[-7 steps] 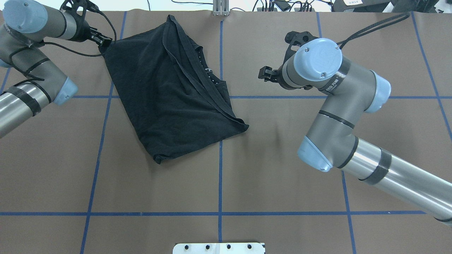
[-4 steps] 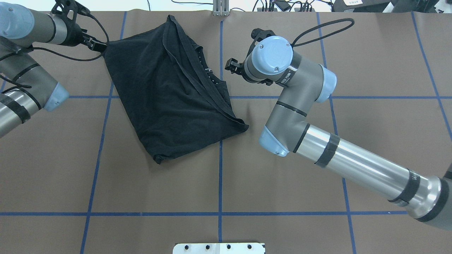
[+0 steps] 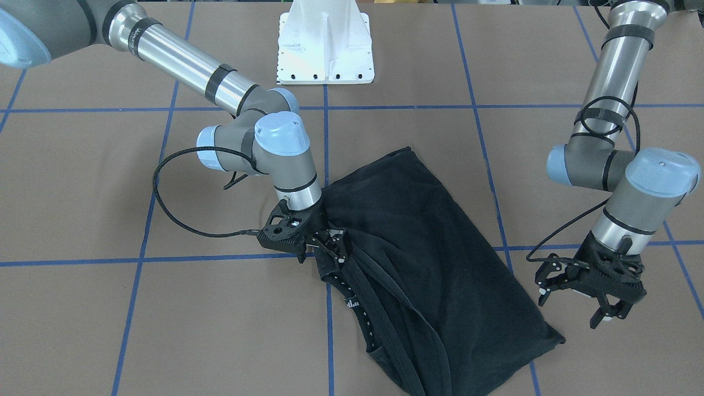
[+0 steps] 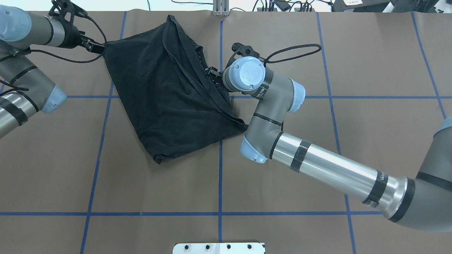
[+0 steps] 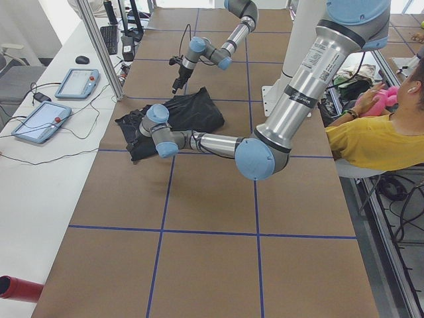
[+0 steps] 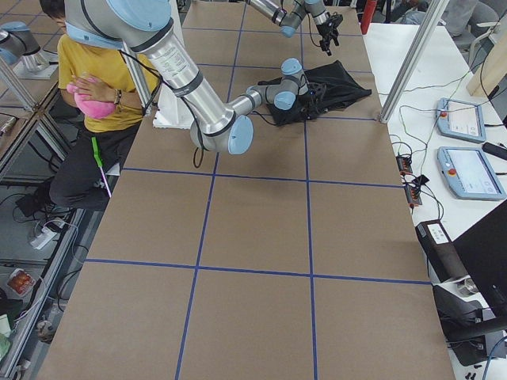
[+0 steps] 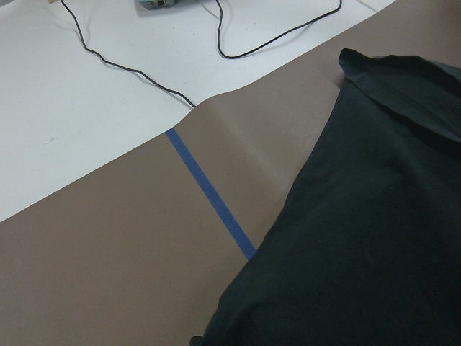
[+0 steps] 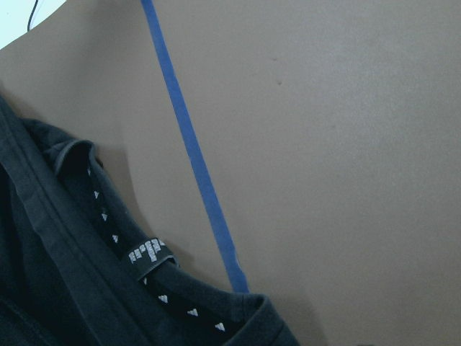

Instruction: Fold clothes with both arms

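The black T-shirt (image 4: 166, 95) lies folded in a slanted rectangle on the brown table, its collar (image 8: 148, 254) and small white label toward the right arm. My right gripper (image 3: 333, 247) is down at that collar edge (image 4: 208, 76), and its jaws look open around the fabric. Just off the shirt's far corner (image 3: 558, 336) hangs my left gripper (image 3: 572, 307), open with spread fingers and nothing in it. The left wrist view shows only the shirt's edge (image 7: 374, 216) on the table. The chest graphic is hidden.
The white base block (image 3: 325, 44) stands at the robot's side of the table. Blue tape lines (image 4: 220, 169) form a grid on the brown cover. A seated person in yellow (image 5: 377, 139) is beside the table. Two control tablets (image 6: 467, 170) lie on the white side bench.
The right arm swung left across the table and lowered its gripper onto the shirt's collar. The left gripper drew back a little from the shirt's corner. The shirt has not shifted.
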{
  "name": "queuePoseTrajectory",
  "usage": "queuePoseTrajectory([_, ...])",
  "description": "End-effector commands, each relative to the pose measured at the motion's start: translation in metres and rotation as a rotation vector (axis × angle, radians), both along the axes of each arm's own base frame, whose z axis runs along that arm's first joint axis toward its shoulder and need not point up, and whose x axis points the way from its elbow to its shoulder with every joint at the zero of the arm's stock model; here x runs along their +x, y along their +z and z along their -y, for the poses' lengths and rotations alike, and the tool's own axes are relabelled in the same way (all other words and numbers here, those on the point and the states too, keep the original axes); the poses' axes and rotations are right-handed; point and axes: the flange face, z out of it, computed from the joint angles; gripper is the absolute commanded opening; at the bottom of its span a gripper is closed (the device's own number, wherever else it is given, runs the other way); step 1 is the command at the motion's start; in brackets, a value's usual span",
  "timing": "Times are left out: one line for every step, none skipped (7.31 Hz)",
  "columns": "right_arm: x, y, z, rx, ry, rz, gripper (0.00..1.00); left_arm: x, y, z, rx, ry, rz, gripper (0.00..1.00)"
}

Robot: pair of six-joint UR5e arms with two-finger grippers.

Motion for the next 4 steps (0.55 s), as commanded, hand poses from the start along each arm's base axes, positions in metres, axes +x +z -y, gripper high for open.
queuePoseTrajectory([-0.0124,0.0019,-0.0104,0.002,0.016,-0.006,0.84,-0.0001,0.0011,-0.0002,-0.001,-0.001,0.000,1.00])
queuePoseTrajectory([-0.0145,0.0061,-0.0132,0.000,0.013,-0.014,0.79,-0.0020,0.0093,-0.0036,-0.009,0.001,0.006,1.00])
queuePoseTrajectory([-0.0149,0.0073,-0.0130,0.000,0.012,-0.019,0.68,-0.0021,0.0094,-0.0036,-0.009,0.001,0.006,1.00])
queuePoseTrajectory([-0.0175,0.0107,-0.0142,-0.003,0.009,-0.028,0.67,-0.0023,0.0105,-0.0040,-0.010,0.001,0.007,1.00])
